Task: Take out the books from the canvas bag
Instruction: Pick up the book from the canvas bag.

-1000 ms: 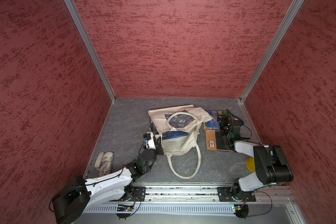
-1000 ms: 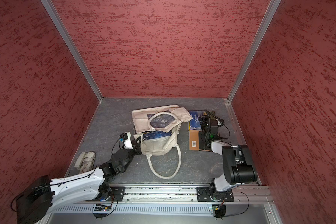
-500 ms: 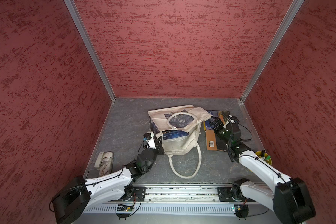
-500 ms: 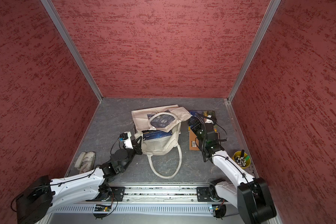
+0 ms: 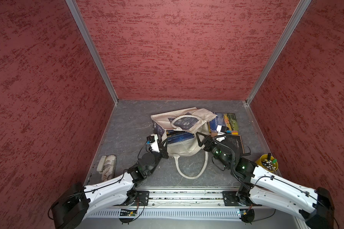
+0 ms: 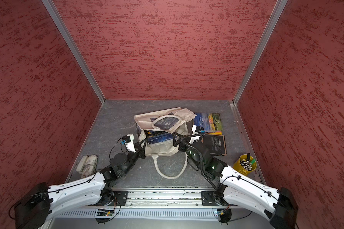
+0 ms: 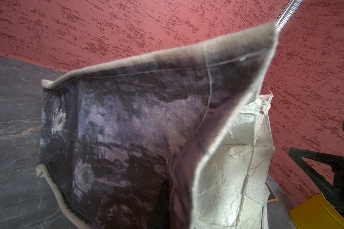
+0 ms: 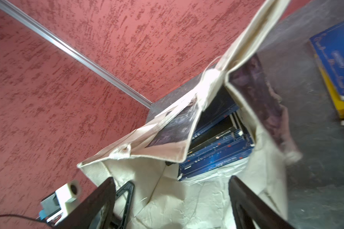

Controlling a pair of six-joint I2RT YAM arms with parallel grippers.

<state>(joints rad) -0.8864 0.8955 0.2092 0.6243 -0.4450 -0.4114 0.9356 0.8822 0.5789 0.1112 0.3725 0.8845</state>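
Right end effector [image 8: 171, 200], agape, faces canvas bag [image 8: 153, 156].

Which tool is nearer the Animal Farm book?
Right. The right tool hovers open at the mouth of the canvas bag, close to the Animal Farm book; the left tool grips the bag's opposite edge, farther away.

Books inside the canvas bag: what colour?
Dark navy books in the canvas bag, pale spine lettering; best in the right wrist view.
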